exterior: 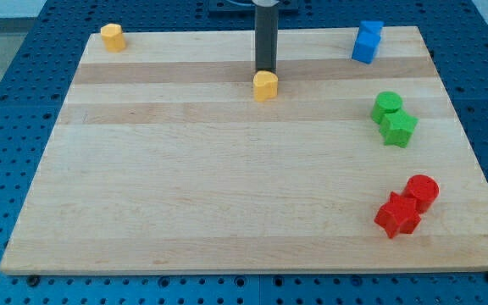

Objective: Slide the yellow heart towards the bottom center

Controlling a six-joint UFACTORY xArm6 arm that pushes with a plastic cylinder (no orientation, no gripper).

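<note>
Red blocks lie nearest the camera, at the view's lower right: a star-like red block [397, 214] touching a red cylinder [422, 191] just above and to its right. Far from them, the yellow heart [265, 85] sits in the upper middle of the wooden surface [185, 186], a little right of centre and well away from the bottom edge. My tip [265, 70] stands directly behind the heart, on its top side in the view, touching it or very nearly so; the dark rod rises straight up from there and leaves the view at the top. No hand is fitted to this arm, only the rod, so nothing is gripped and there is no opening to report. Further out, a second yellow block [113, 37], its shape hard to make out, rests at the upper left corner. A blue block [367, 41] stands near the upper right corner. Below it, along the right side, a green cylinder [387, 105] touches a green star-like block [399, 128]. Around the surface runs a blue perforated base [7, 127].
</note>
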